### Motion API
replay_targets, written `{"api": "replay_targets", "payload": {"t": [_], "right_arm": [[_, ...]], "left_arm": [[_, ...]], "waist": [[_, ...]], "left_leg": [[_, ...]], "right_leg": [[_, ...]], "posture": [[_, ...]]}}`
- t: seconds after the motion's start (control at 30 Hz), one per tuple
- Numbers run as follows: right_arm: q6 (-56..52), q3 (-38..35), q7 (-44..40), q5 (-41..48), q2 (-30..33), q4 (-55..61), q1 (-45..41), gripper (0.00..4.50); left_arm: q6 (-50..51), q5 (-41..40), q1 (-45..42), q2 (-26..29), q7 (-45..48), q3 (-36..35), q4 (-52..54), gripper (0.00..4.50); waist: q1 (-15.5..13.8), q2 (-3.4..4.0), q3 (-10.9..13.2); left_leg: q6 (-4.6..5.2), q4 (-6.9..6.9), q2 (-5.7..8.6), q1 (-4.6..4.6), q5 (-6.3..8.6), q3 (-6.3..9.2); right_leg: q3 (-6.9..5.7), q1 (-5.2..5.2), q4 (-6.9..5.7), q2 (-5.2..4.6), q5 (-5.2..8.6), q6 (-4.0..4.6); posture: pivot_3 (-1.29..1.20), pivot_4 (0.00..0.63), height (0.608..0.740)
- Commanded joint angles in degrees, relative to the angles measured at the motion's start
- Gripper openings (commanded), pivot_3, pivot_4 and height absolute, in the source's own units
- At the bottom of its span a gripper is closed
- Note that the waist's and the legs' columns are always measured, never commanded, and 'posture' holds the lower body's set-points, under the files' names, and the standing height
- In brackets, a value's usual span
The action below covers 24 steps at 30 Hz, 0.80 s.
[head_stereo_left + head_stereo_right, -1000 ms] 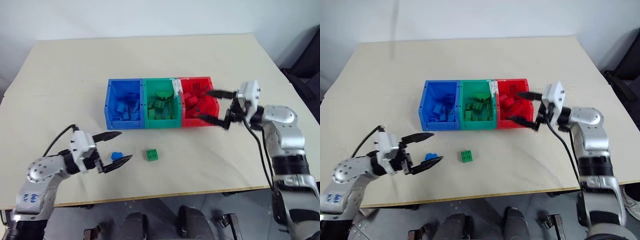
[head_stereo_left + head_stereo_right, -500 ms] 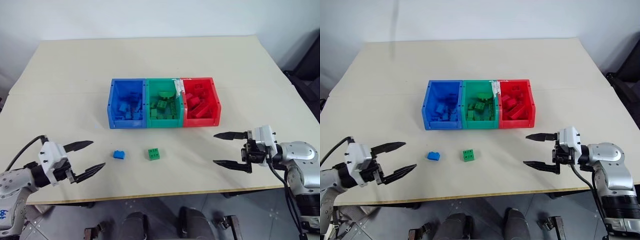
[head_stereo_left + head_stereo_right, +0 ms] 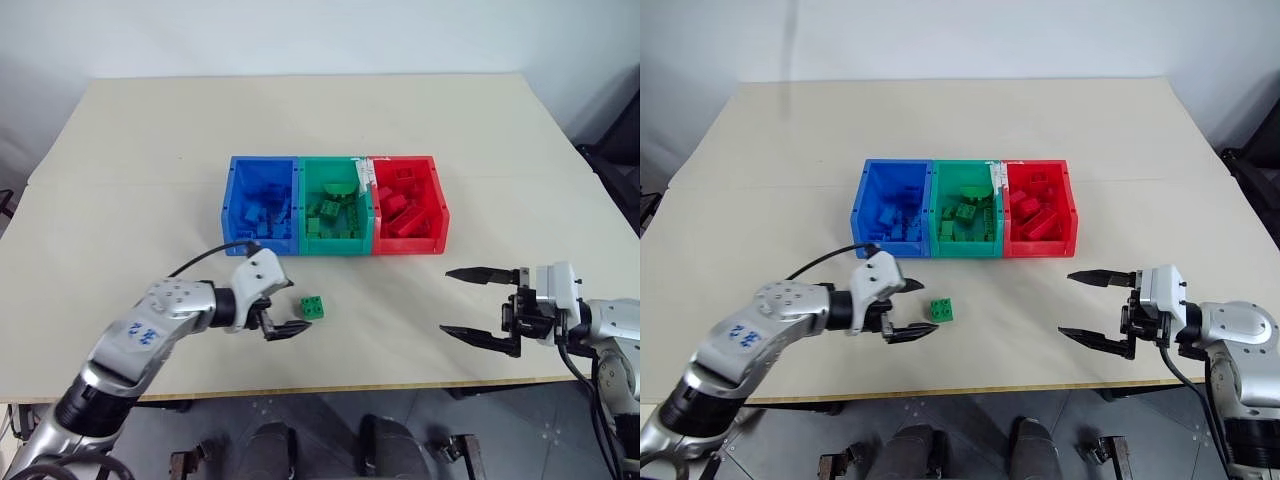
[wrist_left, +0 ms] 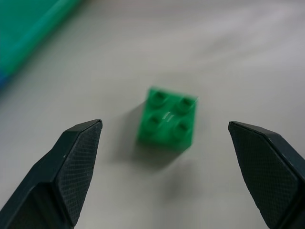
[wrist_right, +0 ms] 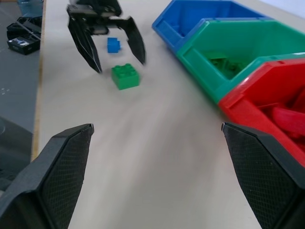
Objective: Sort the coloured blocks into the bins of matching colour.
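Left gripper (image 3: 283,308) spread wide, just beside green block (image 3: 311,308) on table (image 3: 130,180) — not touching. Blue block (image 5: 113,45) behind left gripper, on table. Right gripper (image 3: 482,310) spread, empty, well apart — near red bin (image 3: 437,210). Blue bin (image 3: 232,205), green bin (image 3: 336,166), red bin joined in row, each holding bricks.

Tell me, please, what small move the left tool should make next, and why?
Probably ease the left tool forward and down around the green block, then close. Its fingers are open, the block lies on the table just ahead between them, untouched, and the green bin awaits it.
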State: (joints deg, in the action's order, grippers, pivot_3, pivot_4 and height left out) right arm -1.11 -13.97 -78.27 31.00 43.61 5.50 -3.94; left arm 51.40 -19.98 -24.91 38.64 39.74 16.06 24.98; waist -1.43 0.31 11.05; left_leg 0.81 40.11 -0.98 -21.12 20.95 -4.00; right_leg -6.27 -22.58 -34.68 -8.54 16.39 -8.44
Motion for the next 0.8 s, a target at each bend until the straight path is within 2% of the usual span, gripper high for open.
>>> {"api": "replay_targets", "payload": {"t": [0.03, 0.1, 0.2, 0.37, 0.47, 0.57, 0.73, 0.8], "right_arm": [[-0.8, -1.5, 1.3, 1.7, 0.6, 4.2, 2.2, 4.49], [-0.6, -1.8, 1.8, 1.4, 0.4, 4.3, 3.5, 4.49], [0.6, -1.9, 1.7, 0.6, 0.5, 3.6, 4.9, 4.5], [0.5, -1.7, 3.1, 0.9, -0.1, 4.4, 5.9, 4.5], [0.4, -2.2, 4.3, 0.9, -0.4, 4.9, 7.6, 4.5], [-0.1, -3.1, 6.9, 2.2, -1.4, 6.6, 9.1, 4.5], [-3.1, -5.6, 17.0, 7.0, -7.1, 11.4, 8.2, 4.5], [-1.1, -7.3, 23.0, 5.9, -10.6, 11.6, 6.1, 4.5]], "left_arm": [[0.6, 2.4, -1.2, 0.3, -0.2, 2.3, -1.1, 4.5], [0.3, 3.4, -1.3, 0.9, 0.7, 3.9, -1.7, 4.5], [-0.5, 5.2, -1.5, 2.0, 1.3, 5.3, -1.9, 3.91], [-2.3, 6.1, -2.2, 1.1, 1.5, 4.4, -2.6, 2.38], [-4.6, 5.6, -3.7, -1.7, 0.5, 2.4, -2.9, 1.45], [-6.2, 2.3, -6.1, -6.8, 0.4, -2.0, -4.0, 1.43], [-12.4, 4.9, -14.1, -12.5, -4.3, -6.3, -13.1, 1.43], [-17.3, 7.5, -18.2, -15.3, -7.9, -7.6, -20.0, 1.43]], "waist": [[0.1, 0.0, 0.0], [0.0, 0.0, 0.0], [0.0, 0.0, 0.0], [0.0, 0.0, 0.0], [-0.2, 0.0, 0.0], [-0.5, -0.01, 0.0], [-0.5, -0.01, 0.0], [-0.5, -0.02, 0.0]], "left_leg": [[0.0, 0.0, -0.01, 0.01, 0.0, 0.0], [-0.02, 0.0, -0.01, 0.01, -0.01, -0.02], [-0.01, 0.03, 0.0, 0.02, -0.01, -0.05], [-0.01, 0.04, -0.01, 0.03, -0.02, -0.04], [0.0, 0.06, 0.0, 0.01, -0.02, -0.04], [0.01, 0.15, 0.01, -0.09, -0.02, -0.04], [-0.03, 0.2, 0.01, -0.04, -0.08, -0.03], [-0.05, 0.2, 0.01, -0.05, -0.12, -0.03]], "right_leg": [[0.0, 0.0, 0.0, 0.01, 0.0, 0.0], [0.0, 0.0, 0.02, 0.02, 0.0, 0.0], [0.01, 0.03, 0.03, 0.01, 0.0, 0.0], [0.01, 0.05, 0.02, 0.02, 0.0, 0.0], [0.0, 0.05, 0.02, 0.01, 0.0, 0.0], [-0.07, 0.06, 0.02, 0.0, 0.0, 0.0], [-0.08, 0.08, -0.08, 0.0, 0.0, 0.0], [-0.1, 0.1, -0.08, 0.01, 0.0, -0.01]], "posture": [[0.0, 0.15, 0.74], [0.0, 0.15, 0.74], [0.0, 0.15, 0.74], [0.0, 0.15, 0.74], [0.0, 0.15, 0.74], [0.0, 0.15, 0.74], [0.0, 0.15, 0.74], [0.0, 0.15, 0.74]]}}
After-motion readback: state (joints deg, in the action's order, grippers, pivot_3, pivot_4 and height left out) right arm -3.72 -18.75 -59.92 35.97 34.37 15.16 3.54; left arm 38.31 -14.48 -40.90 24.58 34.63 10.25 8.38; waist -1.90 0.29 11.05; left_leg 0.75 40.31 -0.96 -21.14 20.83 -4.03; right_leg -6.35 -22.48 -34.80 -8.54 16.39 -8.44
